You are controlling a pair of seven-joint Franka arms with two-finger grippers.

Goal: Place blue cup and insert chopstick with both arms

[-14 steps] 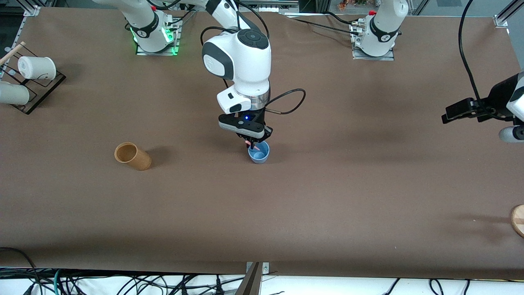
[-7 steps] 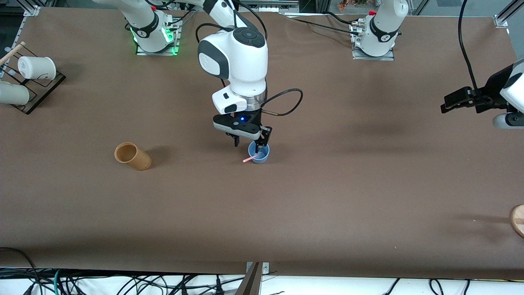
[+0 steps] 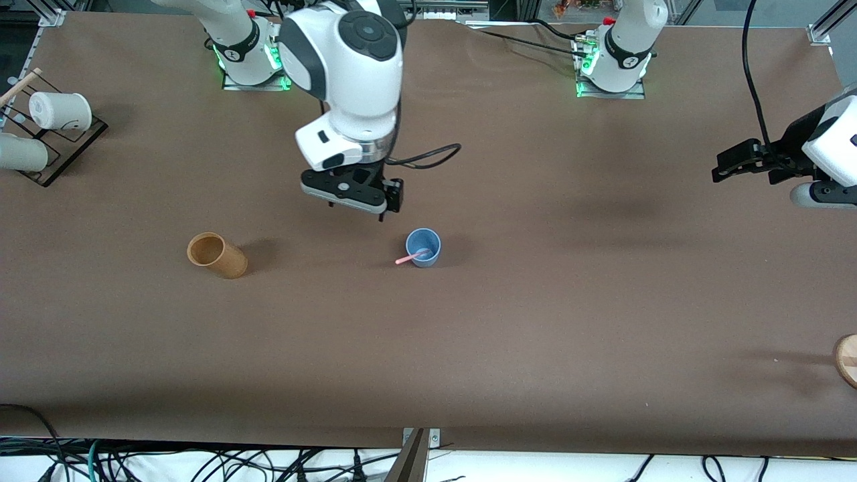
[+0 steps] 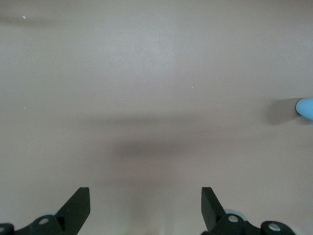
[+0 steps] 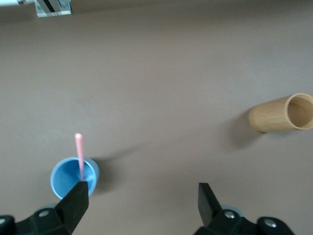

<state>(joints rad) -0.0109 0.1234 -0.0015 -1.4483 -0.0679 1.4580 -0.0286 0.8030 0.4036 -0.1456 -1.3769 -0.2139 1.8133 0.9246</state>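
The blue cup (image 3: pixel 425 245) stands upright at mid-table. The pink chopstick (image 3: pixel 407 258) rests in it, and its upper end leans out over the rim toward the front camera. My right gripper (image 3: pixel 361 204) is open and empty, raised above the table beside the cup, toward the right arm's end. In the right wrist view the cup (image 5: pixel 68 178) and chopstick (image 5: pixel 78 152) lie by one finger of the right gripper (image 5: pixel 142 196). My left gripper (image 3: pixel 724 169) is open and empty, raised at the left arm's end of the table. The left wrist view shows the left gripper (image 4: pixel 145 198) over bare table and a sliver of the cup (image 4: pixel 306 107).
A tan-brown cup (image 3: pixel 215 254) stands upright toward the right arm's end, and also shows in the right wrist view (image 5: pixel 281 113). A black rack (image 3: pixel 67 144) holding white cups (image 3: pixel 60 110) sits at that end's edge. A round wooden thing (image 3: pixel 847 359) is at the left arm's end.
My right gripper opened, let go of the chopstick into the blue cup, then rose and drew away toward the right arm's end. The left gripper shifted slightly.
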